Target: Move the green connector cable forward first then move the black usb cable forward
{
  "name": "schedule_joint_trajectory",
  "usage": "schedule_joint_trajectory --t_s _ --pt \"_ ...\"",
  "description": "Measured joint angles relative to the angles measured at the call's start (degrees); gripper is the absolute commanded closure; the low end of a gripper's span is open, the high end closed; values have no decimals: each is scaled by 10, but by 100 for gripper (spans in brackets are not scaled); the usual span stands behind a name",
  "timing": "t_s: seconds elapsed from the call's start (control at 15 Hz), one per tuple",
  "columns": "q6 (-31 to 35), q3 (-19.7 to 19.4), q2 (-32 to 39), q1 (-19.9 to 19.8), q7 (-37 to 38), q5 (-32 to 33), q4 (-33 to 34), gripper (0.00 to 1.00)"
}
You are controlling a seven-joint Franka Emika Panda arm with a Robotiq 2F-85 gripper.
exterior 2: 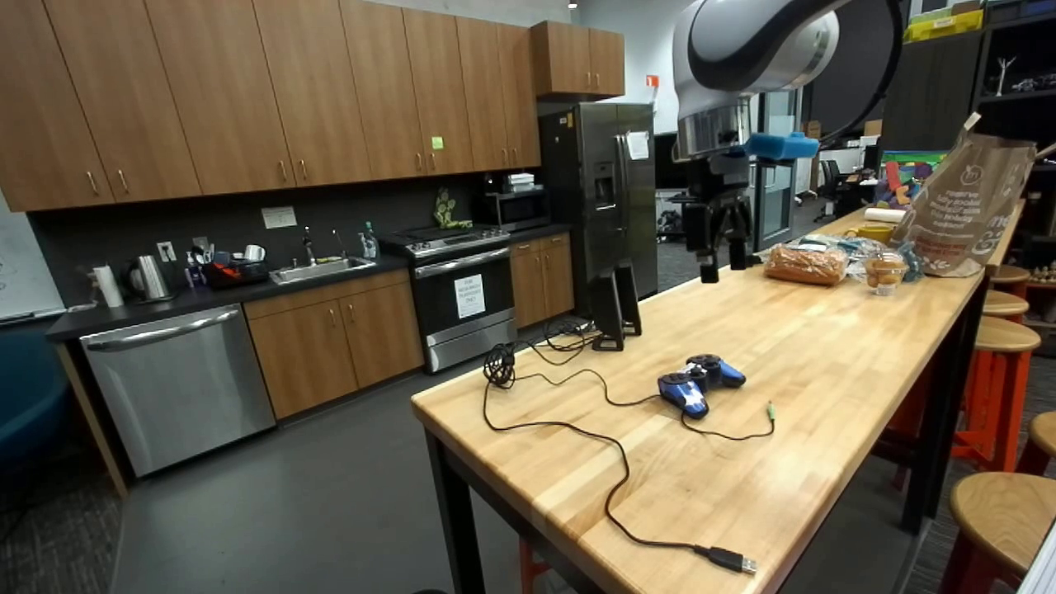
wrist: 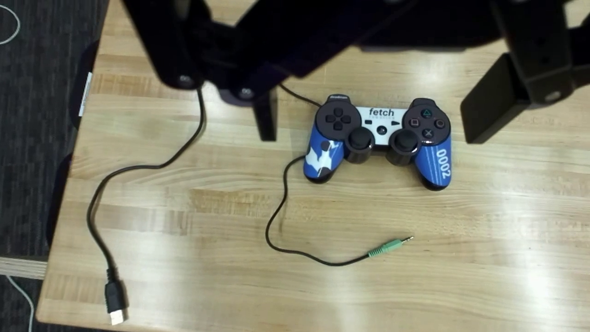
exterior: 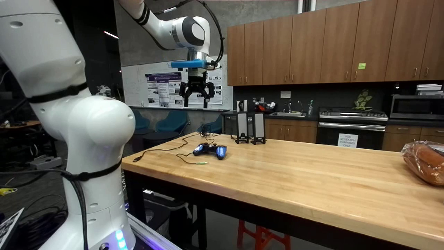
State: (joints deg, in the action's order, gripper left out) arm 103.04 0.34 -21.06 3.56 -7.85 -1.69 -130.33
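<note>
The green connector (wrist: 386, 247) lies on the wooden table at the end of a thin black cable, below the game controller in the wrist view. It also shows in both exterior views (exterior: 202, 163) (exterior 2: 770, 411). The black USB plug (wrist: 115, 296) lies near the table corner, its cable curving away from it. The plug also shows in both exterior views (exterior: 137, 159) (exterior 2: 726, 558). My gripper (wrist: 373, 134) is open and empty, pointing down. It hangs well above the table in both exterior views (exterior: 196, 102) (exterior 2: 723, 266), touching neither cable.
A blue and black controller (wrist: 322, 157) lies between the fingers in the wrist view, below them. Two upright speakers (exterior 2: 615, 309) and a cable bundle (exterior 2: 500, 365) stand by the table's edge. Wrapped bread (exterior 2: 807, 264) and a paper bag (exterior 2: 961, 206) are at the far end.
</note>
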Motion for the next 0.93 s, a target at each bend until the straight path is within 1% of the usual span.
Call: schedule_joint_trajectory --t_s 0.27,0.6,0.93 --pt "37 -14 -1 -2 -33 -1 -44 0" --pt "75 -24 -5 -2 -76 0 -115 0" --pt "102 -36 -6 -5 -99 0 -169 0"
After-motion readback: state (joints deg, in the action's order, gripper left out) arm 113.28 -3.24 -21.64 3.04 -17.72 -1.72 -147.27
